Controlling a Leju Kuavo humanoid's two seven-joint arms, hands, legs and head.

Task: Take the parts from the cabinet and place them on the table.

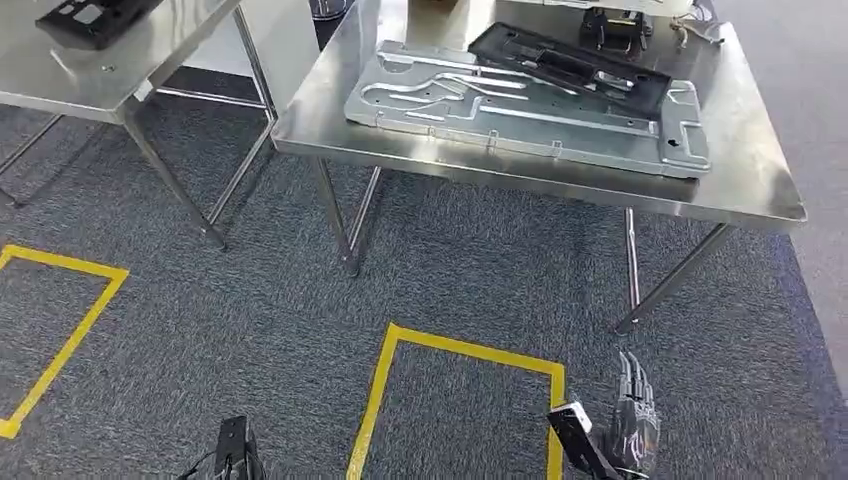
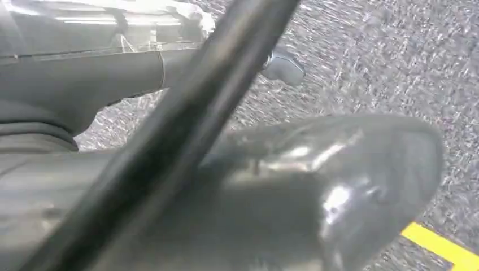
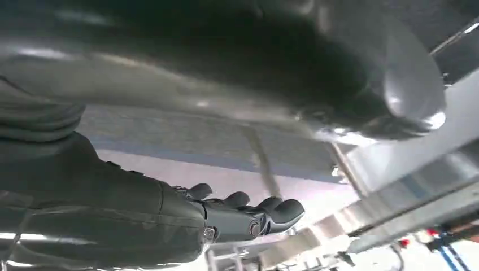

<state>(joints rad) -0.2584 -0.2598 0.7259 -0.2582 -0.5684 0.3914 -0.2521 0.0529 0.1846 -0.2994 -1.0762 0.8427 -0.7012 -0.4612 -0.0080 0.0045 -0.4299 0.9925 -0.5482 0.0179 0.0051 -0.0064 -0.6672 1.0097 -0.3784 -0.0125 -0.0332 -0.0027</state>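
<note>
On the steel table (image 1: 745, 185) ahead lies a large silver stamped metal plate (image 1: 520, 110), with a long black plastic part (image 1: 570, 62) on its far side. A second black part (image 1: 95, 18) lies on the left table (image 1: 60, 85). My right hand (image 1: 633, 412) hangs low over the carpet in front of the table, fingers straight and apart, holding nothing; in the right wrist view its dark fingers (image 3: 248, 215) curl slightly around nothing. My left hand (image 2: 316, 186) hangs over the carpet with a thick grey thumb and nothing in it.
Yellow tape marks a square (image 1: 385, 385) on the grey carpet just in front of me and another (image 1: 70, 325) to the left. Thin table legs (image 1: 345, 225) stand between the two tables. A small dark device (image 1: 615, 25) sits at the table's back edge.
</note>
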